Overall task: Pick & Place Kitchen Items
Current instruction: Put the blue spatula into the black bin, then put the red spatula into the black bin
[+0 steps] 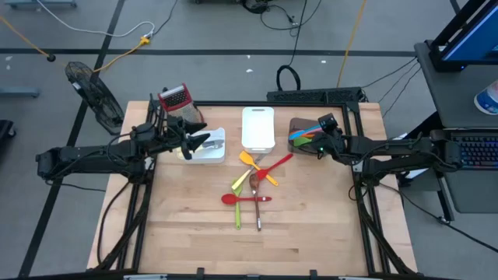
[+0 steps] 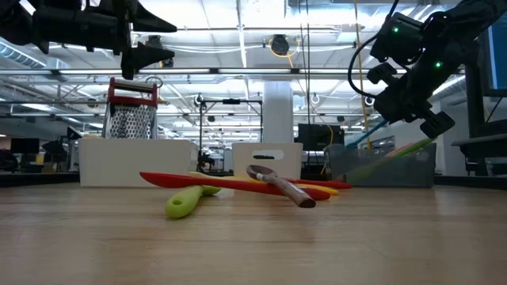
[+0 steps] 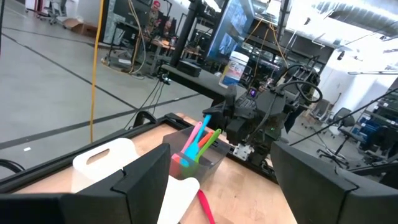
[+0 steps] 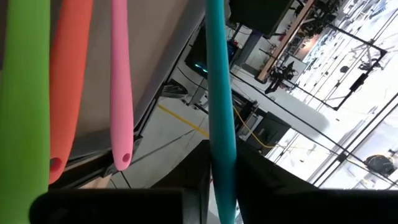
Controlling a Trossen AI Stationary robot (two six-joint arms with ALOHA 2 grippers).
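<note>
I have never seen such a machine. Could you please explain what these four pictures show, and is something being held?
It is a robot with two dark arms at a wooden table. One picture looks down from above, one looks level across the table, and two come from cameras on the wrists. The left gripper is open above a white tray, near a box grater. The right gripper is at a dark tray and is shut on a blue utensil, beside pink, orange and green ones. More utensils lie loose mid-table, below a second white tray.
</note>
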